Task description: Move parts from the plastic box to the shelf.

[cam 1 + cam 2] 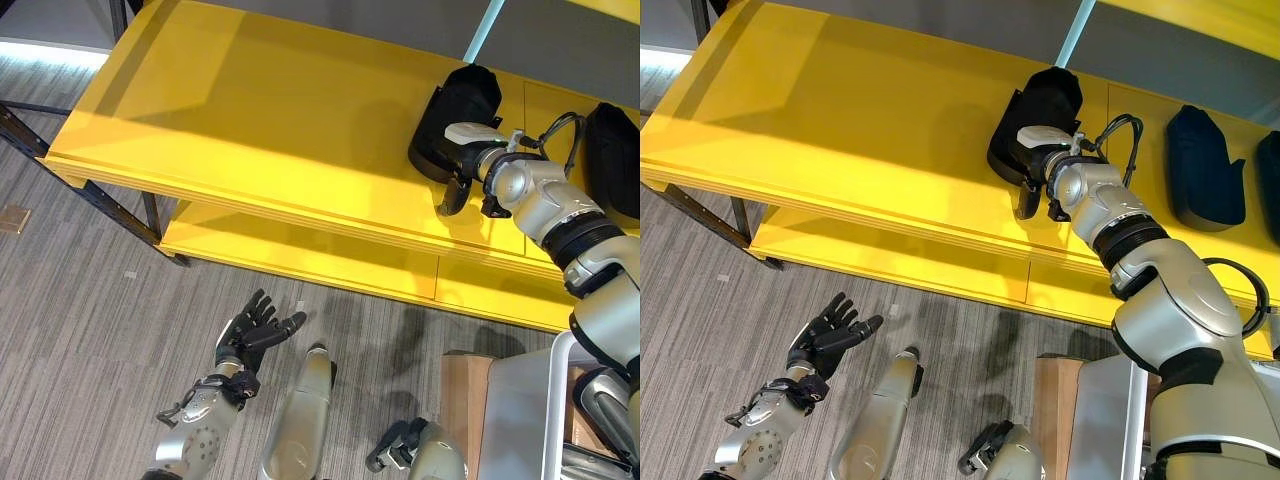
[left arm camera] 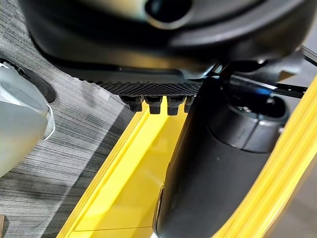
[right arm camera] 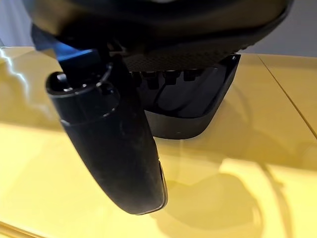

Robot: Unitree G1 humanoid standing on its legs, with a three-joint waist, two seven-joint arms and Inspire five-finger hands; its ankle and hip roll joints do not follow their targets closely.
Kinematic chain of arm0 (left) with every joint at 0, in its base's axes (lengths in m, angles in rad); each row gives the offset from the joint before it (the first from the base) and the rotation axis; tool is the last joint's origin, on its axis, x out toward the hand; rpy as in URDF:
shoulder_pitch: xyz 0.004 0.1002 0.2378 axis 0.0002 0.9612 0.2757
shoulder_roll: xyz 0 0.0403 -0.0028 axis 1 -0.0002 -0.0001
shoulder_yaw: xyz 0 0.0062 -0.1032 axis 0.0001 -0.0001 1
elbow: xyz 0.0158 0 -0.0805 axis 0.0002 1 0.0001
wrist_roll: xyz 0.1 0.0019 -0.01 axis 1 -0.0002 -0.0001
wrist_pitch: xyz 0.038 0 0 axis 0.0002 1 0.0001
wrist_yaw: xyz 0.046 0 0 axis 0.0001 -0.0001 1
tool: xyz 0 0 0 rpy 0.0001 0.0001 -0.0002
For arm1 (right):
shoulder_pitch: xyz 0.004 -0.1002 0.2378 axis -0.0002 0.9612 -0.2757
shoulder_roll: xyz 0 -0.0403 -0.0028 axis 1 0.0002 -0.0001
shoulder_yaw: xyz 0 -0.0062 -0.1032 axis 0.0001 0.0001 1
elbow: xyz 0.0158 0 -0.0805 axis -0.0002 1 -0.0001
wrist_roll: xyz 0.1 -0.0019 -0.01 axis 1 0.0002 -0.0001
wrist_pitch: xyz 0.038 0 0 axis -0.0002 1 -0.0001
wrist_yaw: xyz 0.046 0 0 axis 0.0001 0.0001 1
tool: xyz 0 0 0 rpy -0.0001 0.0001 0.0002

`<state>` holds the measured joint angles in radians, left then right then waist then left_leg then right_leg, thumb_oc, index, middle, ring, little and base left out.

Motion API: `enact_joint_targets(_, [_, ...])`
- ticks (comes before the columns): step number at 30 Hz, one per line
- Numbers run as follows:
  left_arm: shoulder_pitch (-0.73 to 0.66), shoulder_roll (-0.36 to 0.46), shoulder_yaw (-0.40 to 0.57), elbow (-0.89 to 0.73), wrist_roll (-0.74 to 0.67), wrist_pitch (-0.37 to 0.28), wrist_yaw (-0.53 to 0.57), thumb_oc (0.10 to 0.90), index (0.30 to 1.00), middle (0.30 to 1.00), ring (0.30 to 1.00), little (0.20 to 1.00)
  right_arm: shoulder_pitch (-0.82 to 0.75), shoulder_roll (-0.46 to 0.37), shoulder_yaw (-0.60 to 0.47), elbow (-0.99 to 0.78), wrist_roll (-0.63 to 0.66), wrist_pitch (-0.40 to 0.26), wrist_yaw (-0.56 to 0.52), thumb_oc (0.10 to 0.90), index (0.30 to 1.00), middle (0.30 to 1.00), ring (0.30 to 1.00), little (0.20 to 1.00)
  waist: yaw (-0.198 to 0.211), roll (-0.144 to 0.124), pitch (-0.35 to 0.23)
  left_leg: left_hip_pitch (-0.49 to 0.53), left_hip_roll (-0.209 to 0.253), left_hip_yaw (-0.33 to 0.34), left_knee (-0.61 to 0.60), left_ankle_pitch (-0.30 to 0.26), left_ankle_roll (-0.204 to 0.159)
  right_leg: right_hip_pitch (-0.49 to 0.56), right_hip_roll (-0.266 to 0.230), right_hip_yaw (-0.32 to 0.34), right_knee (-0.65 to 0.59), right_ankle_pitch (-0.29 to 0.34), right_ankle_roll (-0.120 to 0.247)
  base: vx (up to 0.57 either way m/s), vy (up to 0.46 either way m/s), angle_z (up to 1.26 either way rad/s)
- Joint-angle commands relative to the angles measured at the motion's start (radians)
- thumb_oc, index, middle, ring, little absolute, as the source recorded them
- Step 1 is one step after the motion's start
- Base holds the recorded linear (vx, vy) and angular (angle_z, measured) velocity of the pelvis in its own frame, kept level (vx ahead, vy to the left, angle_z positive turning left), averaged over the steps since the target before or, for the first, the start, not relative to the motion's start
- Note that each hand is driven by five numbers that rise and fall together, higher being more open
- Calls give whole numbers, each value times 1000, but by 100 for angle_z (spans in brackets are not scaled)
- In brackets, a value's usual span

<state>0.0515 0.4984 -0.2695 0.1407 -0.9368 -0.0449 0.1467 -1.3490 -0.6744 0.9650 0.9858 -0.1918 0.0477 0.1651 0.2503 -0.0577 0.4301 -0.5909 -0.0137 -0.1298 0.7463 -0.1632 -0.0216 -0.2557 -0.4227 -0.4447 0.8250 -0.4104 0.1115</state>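
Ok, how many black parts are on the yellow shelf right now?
3. One lies at the right hand on the shelf, a second sits further right, and a third is cut off at the view's edge. More may lie beyond it.

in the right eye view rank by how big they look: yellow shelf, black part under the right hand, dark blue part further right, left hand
1. yellow shelf
2. black part
3. dark blue part, close to the black part, so unsure
4. left hand, though nearer the camera
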Motion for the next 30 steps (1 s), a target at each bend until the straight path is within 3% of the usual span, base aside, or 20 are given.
enact_joint_targets(1, [-40,34,35,-66,-2,-82,-31,900,1000,1000,1000,1000,-38,-125,4,56,-13,30,-55,900,1000,1000,1000,1000,4,23,-7,51,105,-53,33,-136,-33,-64,-12,35,15,97,0,0,0,0])
enact_joint_targets(30, [-34,24,43,-71,-5,-80,-34,900,1000,1000,1000,1000,57,-166,-49,109,-5,20,-52,900,1000,1000,1000,1000,-7,29,5,30,102,-53,42,-137,-26,-87,-16,41,34,95,0,0,0,0])
